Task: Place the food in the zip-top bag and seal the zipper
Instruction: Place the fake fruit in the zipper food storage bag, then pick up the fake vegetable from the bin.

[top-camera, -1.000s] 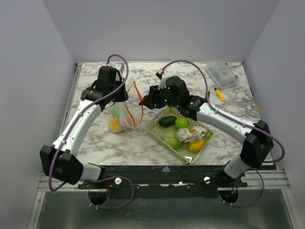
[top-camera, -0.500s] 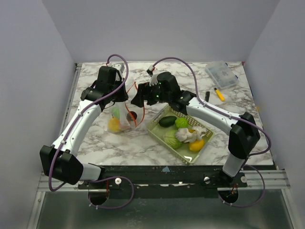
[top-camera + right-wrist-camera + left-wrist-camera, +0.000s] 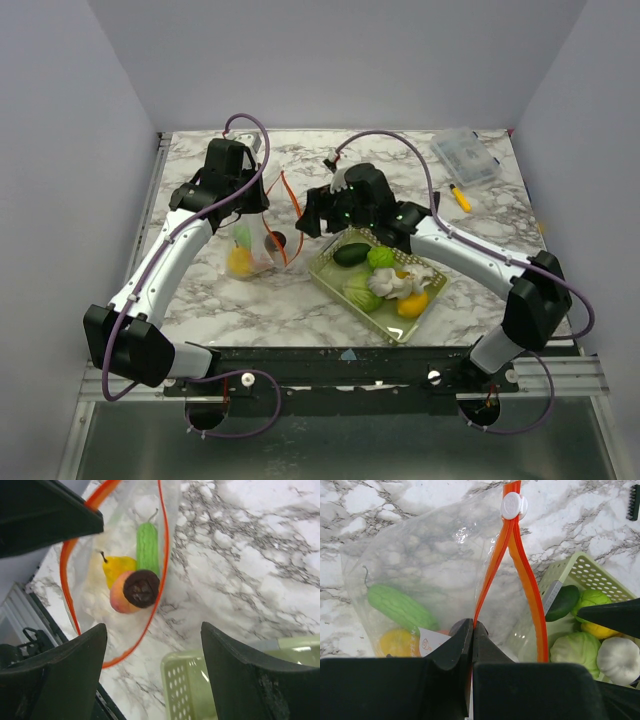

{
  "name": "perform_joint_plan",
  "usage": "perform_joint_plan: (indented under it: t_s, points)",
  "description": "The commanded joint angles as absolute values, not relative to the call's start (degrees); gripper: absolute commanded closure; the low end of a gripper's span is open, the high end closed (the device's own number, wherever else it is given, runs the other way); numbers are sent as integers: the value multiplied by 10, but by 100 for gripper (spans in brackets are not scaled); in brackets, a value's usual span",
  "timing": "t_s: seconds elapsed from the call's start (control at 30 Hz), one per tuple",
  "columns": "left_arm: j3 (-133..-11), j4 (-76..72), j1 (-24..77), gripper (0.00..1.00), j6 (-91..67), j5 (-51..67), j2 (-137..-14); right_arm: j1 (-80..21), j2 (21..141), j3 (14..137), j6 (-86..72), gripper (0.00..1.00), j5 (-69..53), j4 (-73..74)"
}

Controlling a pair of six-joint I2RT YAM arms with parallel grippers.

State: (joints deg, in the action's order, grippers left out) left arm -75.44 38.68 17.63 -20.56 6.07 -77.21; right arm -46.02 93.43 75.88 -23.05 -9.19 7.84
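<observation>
Zip-top bag (image 3: 255,245), lying at nine o'clock of the green mesh basket (image 3: 320,272) with a green cucumber (image 3: 147,547), yellow pear (image 3: 116,566) and dark purple fruit (image 3: 141,587) inside, has its orange zipper (image 3: 492,565) pinched by the closed left gripper (image 3: 473,630), while the right gripper (image 3: 152,630) hangs above, fingers spread and empty.

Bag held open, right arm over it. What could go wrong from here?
The left gripper pinches only one thin side of the zipper; a slip could collapse the bag. The dark purple fruit sits atop the peach near the rim, so more pieces from the basket may block sealing.
</observation>
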Motion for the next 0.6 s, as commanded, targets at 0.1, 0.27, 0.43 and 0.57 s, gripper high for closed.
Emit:
perform_joint_plan:
  t_s: [0.1,0.27,0.43,0.57]
  points:
    - [-759,379,172,100,-200,63,-767,-462,853,686,-164,25,-29,195]
    - [-760,380,172,100,-200,64,-773,-462,838,664,-170,27,-65,268]
    - [-760,381,172,100,-200,64,-778,-462,845,663,-165,24,-100,340]
    - [-761,381,172,100,-201,65,-779,-463,844,658,-171,24,-112,375]
